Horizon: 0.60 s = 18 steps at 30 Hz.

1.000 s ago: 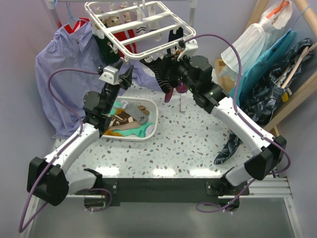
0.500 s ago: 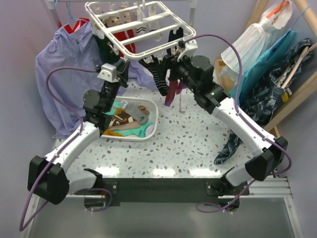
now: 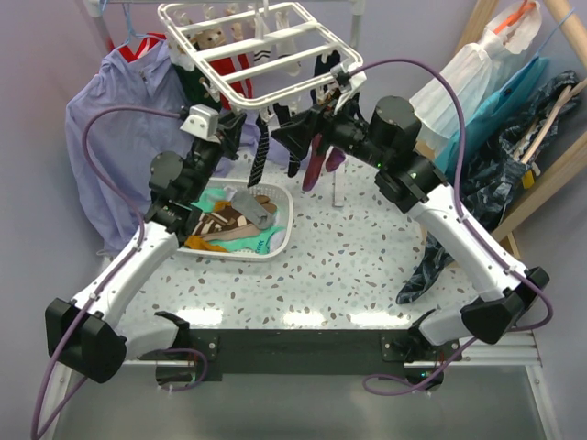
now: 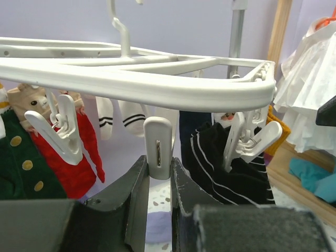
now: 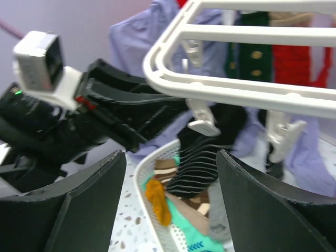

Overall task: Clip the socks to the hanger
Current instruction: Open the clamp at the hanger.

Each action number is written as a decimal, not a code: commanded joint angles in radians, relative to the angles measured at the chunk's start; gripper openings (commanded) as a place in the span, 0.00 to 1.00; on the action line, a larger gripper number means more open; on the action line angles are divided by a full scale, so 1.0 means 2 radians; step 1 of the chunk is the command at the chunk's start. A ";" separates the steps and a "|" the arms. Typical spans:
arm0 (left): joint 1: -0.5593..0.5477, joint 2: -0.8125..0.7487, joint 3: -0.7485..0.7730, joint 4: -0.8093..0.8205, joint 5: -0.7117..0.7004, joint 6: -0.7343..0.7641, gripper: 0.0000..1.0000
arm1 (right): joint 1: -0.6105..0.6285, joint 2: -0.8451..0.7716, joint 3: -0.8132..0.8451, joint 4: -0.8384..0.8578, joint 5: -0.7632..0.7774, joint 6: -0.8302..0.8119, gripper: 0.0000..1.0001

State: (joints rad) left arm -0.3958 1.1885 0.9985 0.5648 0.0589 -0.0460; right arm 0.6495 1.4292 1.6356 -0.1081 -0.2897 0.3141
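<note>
The left pincer (image 4: 158, 177) is clamped on a white clip (image 4: 157, 144) dangling under the hanger (image 4: 157, 86), at the surface's (image 3: 348, 275) twelve o'clock. The right pincer (image 5: 170, 173) gapes wide, facing a clipped black-white striped sock (image 5: 197, 168).

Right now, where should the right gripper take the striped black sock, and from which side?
Probably its top edge, just under the hanger. The sock hangs limp straight ahead of the open right gripper, so come in level and head-on.

Laundry corner in a robot lab, speckled table (image 3: 367, 266), sock basket (image 3: 240, 258), clip hanger (image 3: 266, 46), garments (image 3: 486, 82) on wooden rack (image 3: 550, 188)
</note>
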 commanded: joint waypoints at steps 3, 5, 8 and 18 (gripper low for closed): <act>-0.008 -0.029 0.041 -0.087 0.022 -0.022 0.00 | -0.001 0.036 0.047 0.026 -0.137 0.063 0.70; -0.008 -0.035 0.039 -0.105 0.020 -0.022 0.00 | 0.000 0.055 0.060 0.029 -0.143 0.072 0.67; -0.008 -0.047 0.038 -0.132 0.007 -0.020 0.00 | 0.000 0.074 0.067 0.051 -0.154 0.090 0.64; -0.009 -0.077 0.030 -0.170 0.045 -0.008 0.00 | -0.016 0.082 0.065 0.025 -0.010 0.062 0.66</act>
State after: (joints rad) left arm -0.4072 1.0660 1.0382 0.2546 0.0845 -0.0681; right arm 0.6441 1.6321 1.7348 -0.0692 -0.4911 0.4728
